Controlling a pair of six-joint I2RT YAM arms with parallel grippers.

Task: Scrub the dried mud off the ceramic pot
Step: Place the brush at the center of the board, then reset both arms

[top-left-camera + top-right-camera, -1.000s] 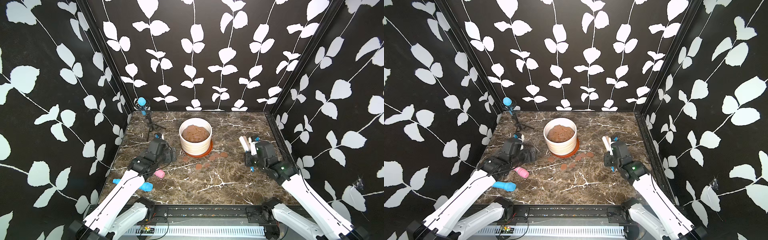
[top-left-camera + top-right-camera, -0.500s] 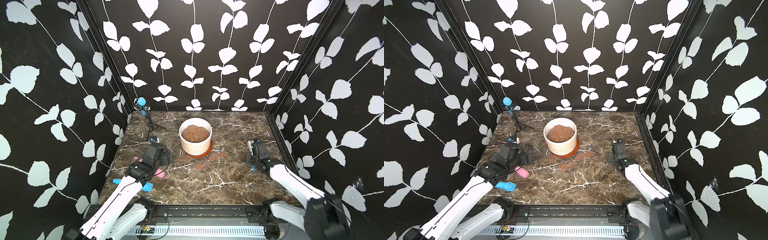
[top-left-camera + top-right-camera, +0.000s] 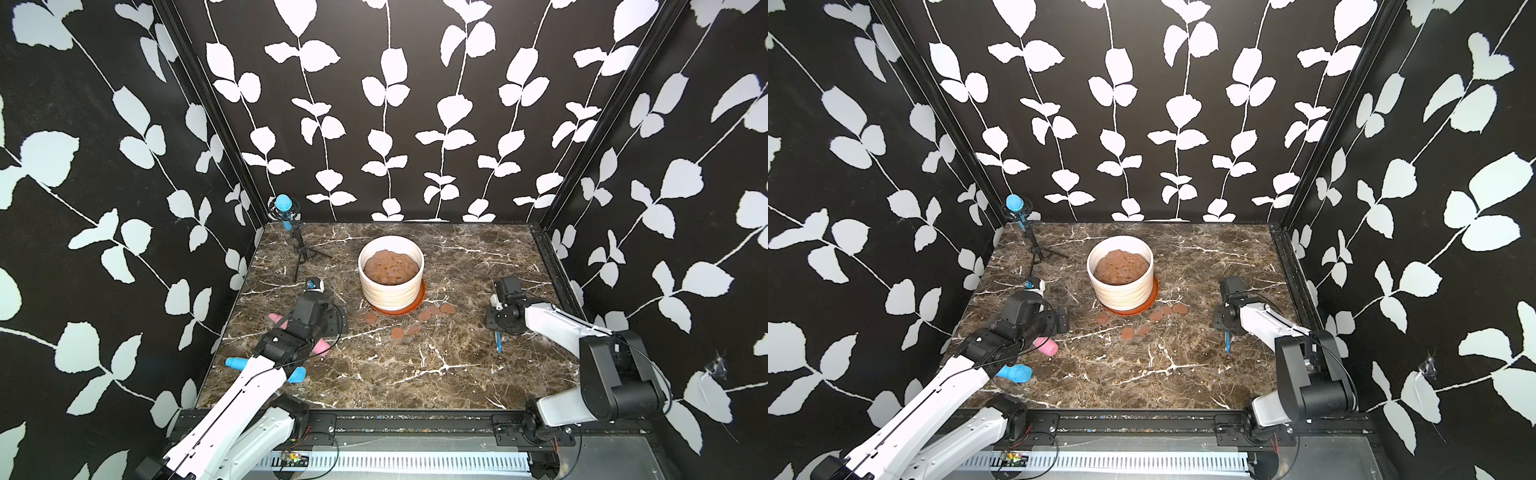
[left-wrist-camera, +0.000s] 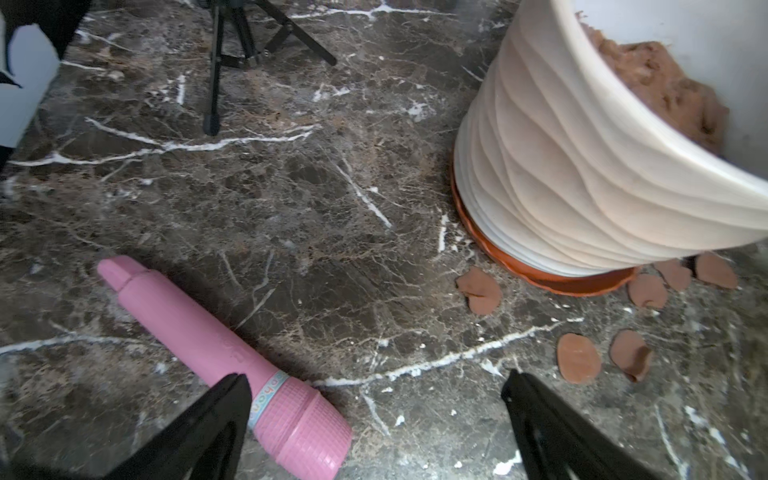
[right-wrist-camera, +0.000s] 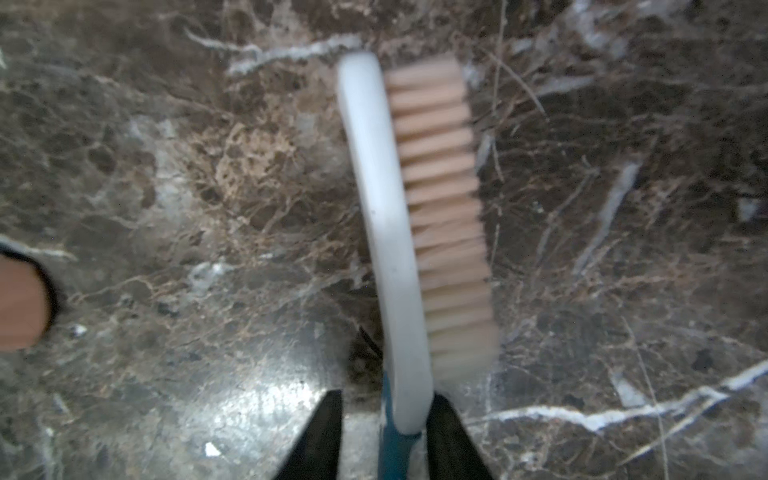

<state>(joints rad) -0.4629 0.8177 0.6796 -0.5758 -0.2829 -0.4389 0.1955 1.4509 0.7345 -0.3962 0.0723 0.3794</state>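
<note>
Nearest, the left gripper (image 4: 374,376) hangs spread wide and empty. The right gripper (image 5: 386,395), jaws loosened around the brush (image 5: 386,208) handle, has lowered it from upright toward the bench (image 3: 415,374). Flakes of dried mud (image 3: 397,333) lie before the ceramic pot (image 3: 390,293), mid-bench. The pot is likely heavy, stiff and breakable, best steadied at its thick rim.

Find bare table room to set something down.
Free: front centre of the table, nearer than the mud patches; back right corner, beside the pot. Crowded: left side, with tripod, pink tool, blue tool; brush at right.
</note>
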